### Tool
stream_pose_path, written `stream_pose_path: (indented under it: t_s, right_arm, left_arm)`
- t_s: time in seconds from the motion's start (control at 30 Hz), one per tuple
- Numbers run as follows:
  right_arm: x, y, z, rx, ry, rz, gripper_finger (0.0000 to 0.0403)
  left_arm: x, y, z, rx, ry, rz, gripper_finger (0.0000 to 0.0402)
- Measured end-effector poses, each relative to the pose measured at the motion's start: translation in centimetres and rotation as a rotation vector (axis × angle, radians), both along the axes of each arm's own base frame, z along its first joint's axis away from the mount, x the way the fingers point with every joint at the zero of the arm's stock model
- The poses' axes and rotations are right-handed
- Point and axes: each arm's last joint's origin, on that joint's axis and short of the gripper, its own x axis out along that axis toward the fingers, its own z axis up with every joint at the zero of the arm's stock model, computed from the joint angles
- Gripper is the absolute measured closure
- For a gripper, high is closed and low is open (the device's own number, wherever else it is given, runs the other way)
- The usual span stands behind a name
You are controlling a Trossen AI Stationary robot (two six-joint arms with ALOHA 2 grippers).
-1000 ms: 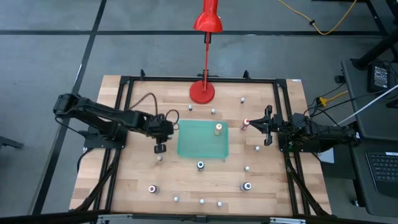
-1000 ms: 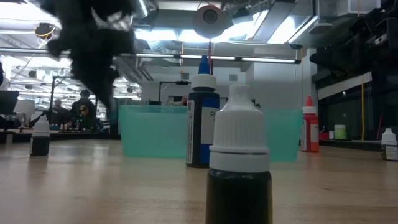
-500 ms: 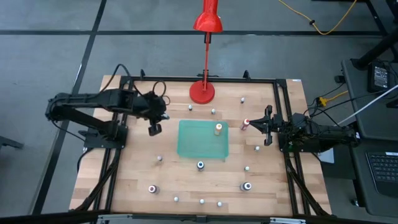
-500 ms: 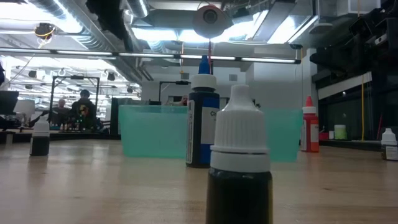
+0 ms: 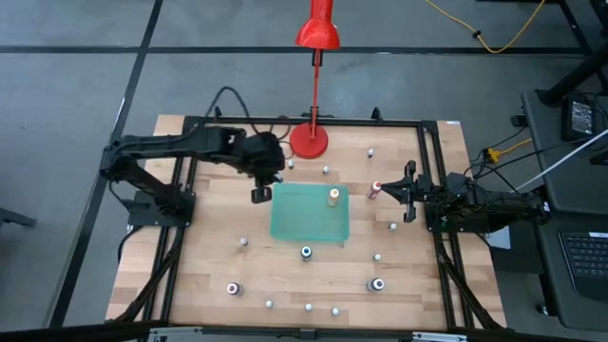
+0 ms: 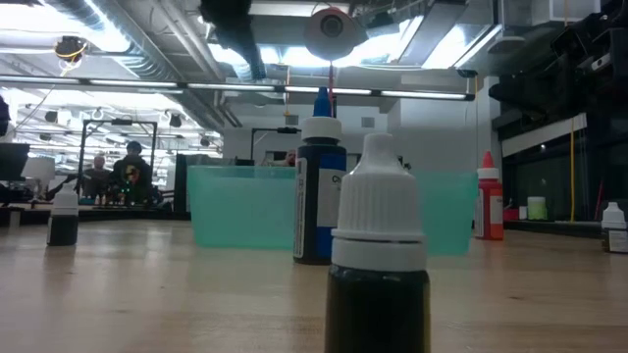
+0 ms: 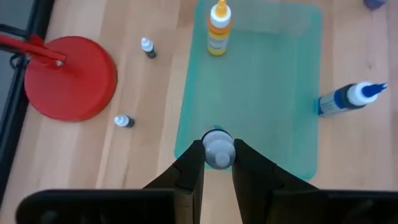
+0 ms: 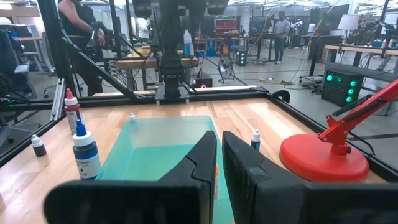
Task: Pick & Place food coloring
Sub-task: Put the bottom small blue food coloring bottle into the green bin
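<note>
From above, the left gripper is seen at the rear-left corner of the green tray, just in front of the red lamp base. An orange-capped bottle stands inside the tray at its far right corner. The right gripper is held beside the tray's right edge, with a red-capped bottle just ahead of it.

At table height, a white-capped dark bottle and a blue bottle are seen before the tray.

In the left wrist view, a small grey-capped bottle is gripped between the fingers, above the tray's edge.

In the right wrist view, the fingers are closed, nothing between them.
</note>
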Motion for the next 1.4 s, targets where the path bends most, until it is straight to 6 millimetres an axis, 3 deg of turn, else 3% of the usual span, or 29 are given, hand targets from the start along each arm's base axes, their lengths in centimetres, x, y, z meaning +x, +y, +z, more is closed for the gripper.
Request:
stream_pose_path:
  t_s: [0.13,0.27,0.6,1.0,1.4]
  right_arm:
    - [0.0,0.0,0.0,0.0,0.001,0.0,0.0372]
    - [0.0,0.0,0.0,0.0,0.0,0.0,0.0372]
    - [0.0,0.0,0.0,0.0,0.0,0.0,0.0372]
    - [0.0,0.0,0.0,0.0,0.001,0.017,0.0372]
    - [0.0,0.1,0.0,-0.001,0.002,0.018,0.0372]
  left_arm:
    - [1.3,0.0,-1.4,0.008,0.026,-0.049,0.034]
    - [2.4,-0.3,-4.2,-0.033,-0.027,-0.102,0.034]
    - [2.2,-0.2,-11.7,-0.047,0.034,-0.069,0.034]
    - [3.9,0.0,-16.2,-0.063,0.139,-0.065,0.034]
    - [3.9,0.8,-16.7,-0.017,0.163,-0.045,0.034]
